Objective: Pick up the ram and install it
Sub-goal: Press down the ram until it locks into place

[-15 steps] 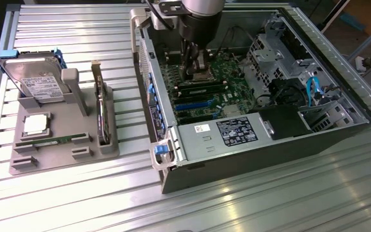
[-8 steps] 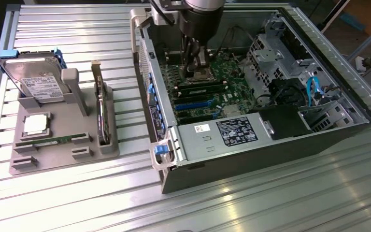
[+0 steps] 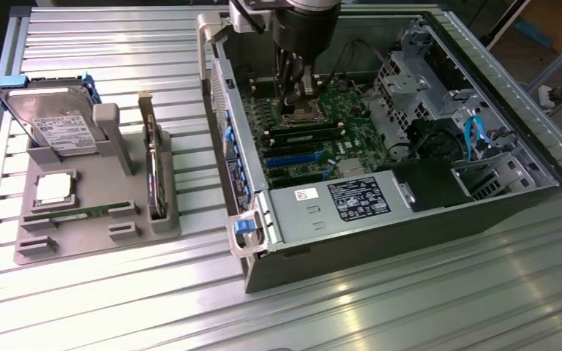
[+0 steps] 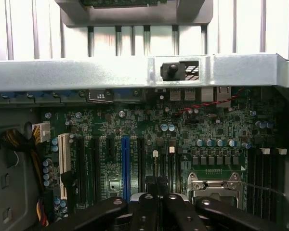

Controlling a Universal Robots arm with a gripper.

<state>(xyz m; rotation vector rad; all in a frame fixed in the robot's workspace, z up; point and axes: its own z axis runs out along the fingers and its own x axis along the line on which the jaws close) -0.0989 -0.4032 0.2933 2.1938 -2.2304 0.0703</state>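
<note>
The ram (image 3: 84, 212), a thin green stick, lies flat in a slot near the front of the grey holder tray (image 3: 96, 238) at the exterior view's left, outside the computer. My gripper (image 3: 298, 91) hangs inside the open PC case (image 3: 379, 241), just above the motherboard (image 3: 345, 131) and beside the CPU socket (image 3: 306, 111). In the wrist view the two dark fingers (image 4: 149, 192) are pressed together, and my gripper (image 4: 156, 185) is shut with nothing between its tips. The silver CPU socket (image 4: 216, 185) is close by, with black memory slots (image 4: 265, 178) beyond it.
The tray also holds an upright hard drive (image 3: 52, 124), a square silver CPU chip (image 3: 55, 189) and a dark expansion card (image 3: 152, 168) on edge. The case's side wall (image 3: 225, 146) stands between tray and motherboard. Cables and a drive cage (image 3: 476, 146) crowd the case's far end.
</note>
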